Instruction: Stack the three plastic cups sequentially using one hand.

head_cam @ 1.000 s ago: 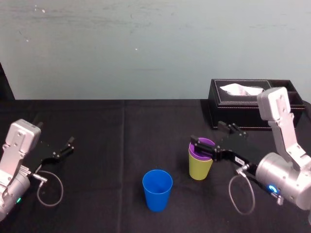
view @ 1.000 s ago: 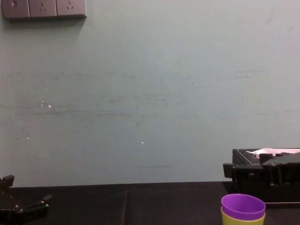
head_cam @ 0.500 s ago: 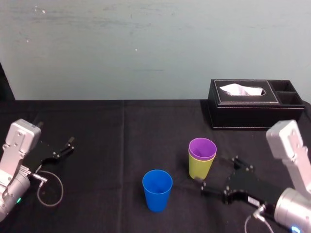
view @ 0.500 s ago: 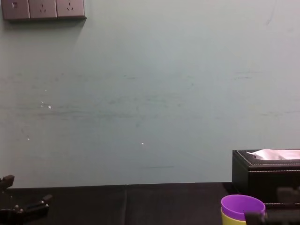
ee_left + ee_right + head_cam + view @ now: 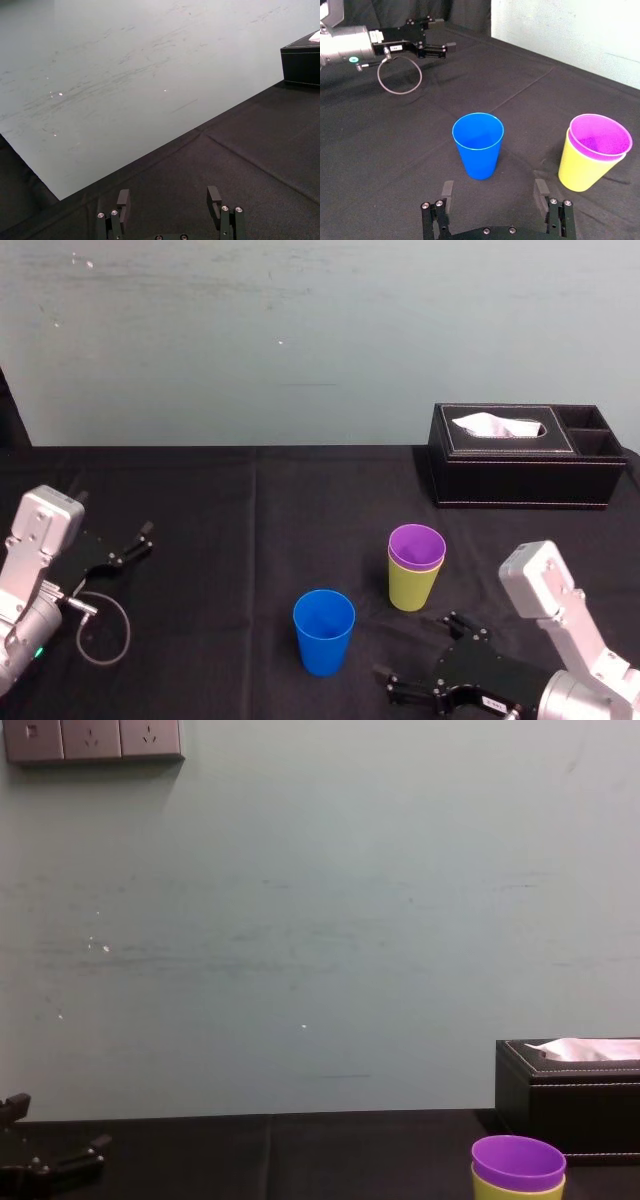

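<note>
The purple cup (image 5: 417, 544) sits nested inside the lime-green cup (image 5: 410, 588) at the table's middle right. The blue cup (image 5: 323, 632) stands alone to their left, nearer the front. My right gripper (image 5: 420, 650), the hand with the whitish wrist, hovers low near the front edge, just right of the blue cup. It is open and holds nothing. From its wrist the blue cup (image 5: 478, 146) stands straight ahead of the open gripper (image 5: 493, 187), with the purple cup (image 5: 600, 136) in the green cup (image 5: 579, 171) off to one side. My left gripper (image 5: 133, 542) rests open at the far left.
A black leather tissue box (image 5: 520, 458) stands at the back right, behind the cups. A cable loop (image 5: 100, 632) hangs by the left arm. The black cloth (image 5: 260, 530) between the left gripper and the blue cup is bare. Wall sockets (image 5: 90, 738) sit high on the wall.
My right gripper has left the purple cup's rim and swung down toward the front edge, ending beside the blue cup. The cups and the left arm have stayed put.
</note>
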`<state>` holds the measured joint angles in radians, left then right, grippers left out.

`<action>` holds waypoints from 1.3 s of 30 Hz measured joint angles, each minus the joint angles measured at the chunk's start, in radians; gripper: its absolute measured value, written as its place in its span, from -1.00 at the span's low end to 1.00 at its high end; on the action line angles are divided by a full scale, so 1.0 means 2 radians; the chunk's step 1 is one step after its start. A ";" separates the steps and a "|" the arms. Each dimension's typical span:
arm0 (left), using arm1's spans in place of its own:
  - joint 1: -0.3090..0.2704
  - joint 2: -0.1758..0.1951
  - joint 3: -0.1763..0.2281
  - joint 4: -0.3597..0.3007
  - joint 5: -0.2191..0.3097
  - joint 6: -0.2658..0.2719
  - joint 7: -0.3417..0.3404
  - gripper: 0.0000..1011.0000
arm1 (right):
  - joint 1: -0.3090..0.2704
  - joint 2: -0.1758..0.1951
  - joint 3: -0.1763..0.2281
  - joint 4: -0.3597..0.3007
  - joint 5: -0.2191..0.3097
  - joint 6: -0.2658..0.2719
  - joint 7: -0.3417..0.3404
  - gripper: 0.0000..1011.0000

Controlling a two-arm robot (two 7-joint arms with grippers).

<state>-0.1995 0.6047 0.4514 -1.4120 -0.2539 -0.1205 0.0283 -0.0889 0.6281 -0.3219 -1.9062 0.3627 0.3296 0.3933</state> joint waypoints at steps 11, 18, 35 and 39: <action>0.000 0.000 0.000 0.000 0.000 0.000 0.000 0.98 | 0.026 -0.013 -0.028 0.026 -0.011 0.004 0.004 0.98; 0.000 0.000 0.000 0.000 0.000 0.000 0.000 0.98 | 0.040 -0.021 -0.040 0.038 -0.017 0.004 0.007 0.98; 0.000 0.000 0.000 0.000 0.000 0.000 0.000 0.98 | 0.076 -0.052 -0.069 0.074 -0.031 0.006 0.010 0.98; 0.000 0.000 0.000 0.000 0.000 0.000 0.000 0.98 | 0.080 -0.057 -0.070 0.080 -0.032 0.006 0.010 0.98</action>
<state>-0.1995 0.6047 0.4514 -1.4120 -0.2539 -0.1205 0.0283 0.0710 0.5141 -0.4624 -1.7471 0.2986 0.3419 0.4138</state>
